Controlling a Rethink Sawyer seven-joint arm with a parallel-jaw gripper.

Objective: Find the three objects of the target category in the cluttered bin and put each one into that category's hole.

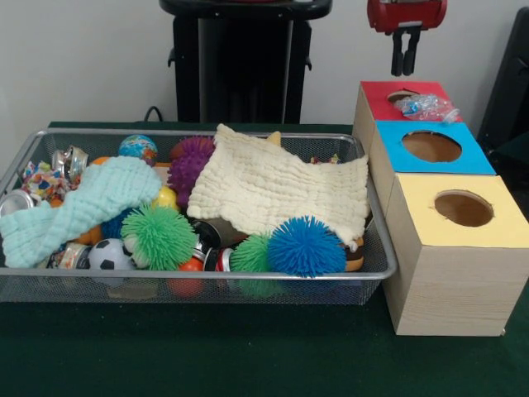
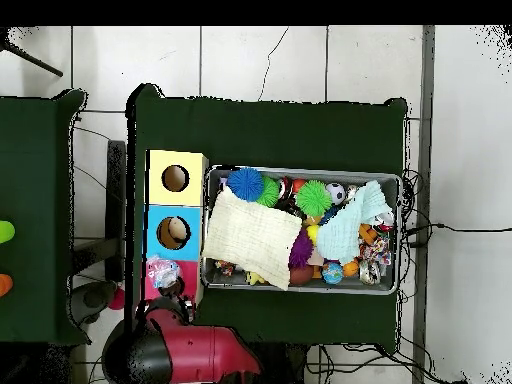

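Observation:
A wrinkly see-through bottle [image 1: 428, 106] with a blue label lies on the red top face of the far wooden box [image 1: 382, 98], just right of the round hole [image 1: 401, 97]. It also shows in the overhead view [image 2: 162, 271]. My gripper [image 1: 406, 68] hangs above the hole, clear of the bottle, shut on nothing. The wire-mesh bin [image 1: 207, 132] stands to the left, full of clutter. No other bottle shows in the bin; two cloths hide much of it.
A blue-faced box [image 1: 479, 159] and a yellow-faced box [image 1: 496, 231] stand in line in front of the red one. In the bin are a cream cloth [image 1: 281, 186], a mint cloth [image 1: 83, 203], spiky balls [image 1: 306, 246], and cans [image 1: 70, 159].

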